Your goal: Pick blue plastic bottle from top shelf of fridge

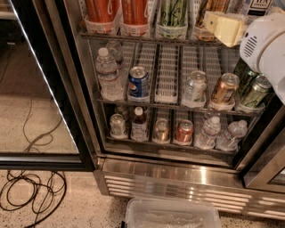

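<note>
The fridge (pixel 187 178) stands open, its black-framed glass door (pixel 49 89) swung to the left. The top shelf (pixel 147 39) runs along the upper edge of the view, with tall bottles standing in translucent front cups. Only the pale label with dark lettering of the blue plastic bottle (pixel 260 4) shows, at the top right corner; its cap and body are cut off. My gripper (pixel 222 27) is pale yellow on a white arm (pixel 265 44). It hovers in front of the top shelf's right end, just left of and below that label, over a brown bottle's cup (pixel 202 32).
Orange bottles (pixel 102 11) and a green one (pixel 171 13) stand on the top shelf's left. The middle rack holds a water bottle (pixel 107 73) and cans (pixel 138 82). The lower rack holds cans and small bottles. A clear plastic bin (pixel 171 213) sits on the floor; cables (pixel 31 191) lie at left.
</note>
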Controlling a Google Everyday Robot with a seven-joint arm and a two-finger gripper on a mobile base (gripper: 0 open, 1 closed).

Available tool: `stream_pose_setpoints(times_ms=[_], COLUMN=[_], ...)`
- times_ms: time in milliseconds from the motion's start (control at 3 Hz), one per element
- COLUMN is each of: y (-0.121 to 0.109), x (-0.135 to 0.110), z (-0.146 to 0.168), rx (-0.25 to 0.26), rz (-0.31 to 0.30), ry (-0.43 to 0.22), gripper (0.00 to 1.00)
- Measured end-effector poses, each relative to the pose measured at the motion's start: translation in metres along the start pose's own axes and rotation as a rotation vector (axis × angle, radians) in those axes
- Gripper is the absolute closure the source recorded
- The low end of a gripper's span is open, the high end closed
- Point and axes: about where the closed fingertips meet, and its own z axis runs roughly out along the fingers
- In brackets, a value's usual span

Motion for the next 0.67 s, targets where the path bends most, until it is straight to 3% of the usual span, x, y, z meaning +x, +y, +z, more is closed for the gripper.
stream_pose_setpoints(times_ms=[667], y=[-0.0092], x=[0.0021], z=[-0.0016], rx=[0.069], rz=[-0.034], ry=[-0.03], gripper=[0.22])
